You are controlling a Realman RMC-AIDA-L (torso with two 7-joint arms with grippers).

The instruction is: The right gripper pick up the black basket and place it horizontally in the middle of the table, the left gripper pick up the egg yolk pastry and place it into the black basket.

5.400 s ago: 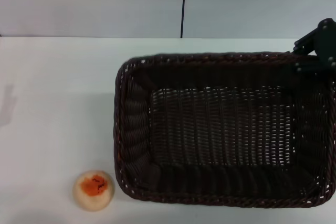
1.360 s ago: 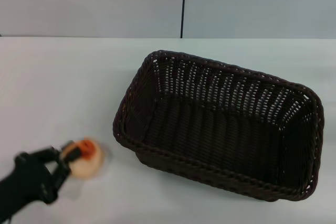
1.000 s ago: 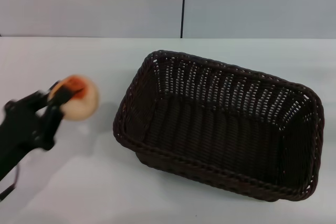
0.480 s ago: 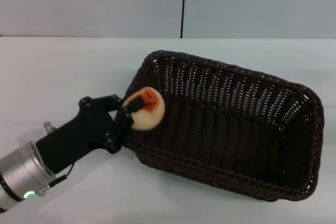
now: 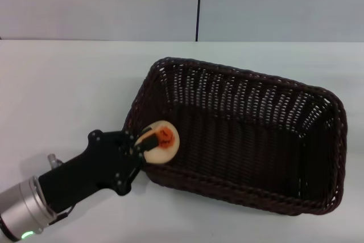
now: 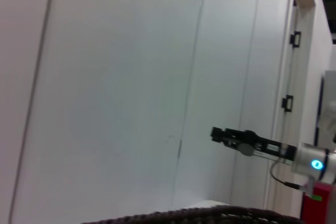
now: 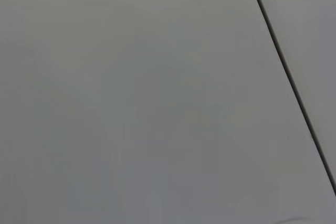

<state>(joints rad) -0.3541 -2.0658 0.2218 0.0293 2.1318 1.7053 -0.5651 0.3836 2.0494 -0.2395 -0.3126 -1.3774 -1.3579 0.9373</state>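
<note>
The black basket [image 5: 250, 74] lies on the white table [image 5: 68, 83], right of centre and turned slightly askew. My left gripper [image 5: 152, 140] reaches over the basket's near left rim and is shut on the egg yolk pastry [image 5: 165, 152], a cream bun with an orange patch. It holds the pastry at about rim height over the near left corner of the basket. The basket's rim also shows in the left wrist view [image 6: 210, 214]. My right gripper [image 6: 223, 135] shows only far off in the left wrist view, raised in the air away from the basket.
A grey wall with a dark vertical seam [image 5: 199, 4] stands behind the table. The left arm's silver wrist section [image 5: 23, 211] lies over the table's near left corner. The right wrist view shows only that wall.
The left gripper lifted the pastry from the table's near left, carried it right over the basket's rim, and has now lowered it over the near left corner. The basket has shifted slightly.
</note>
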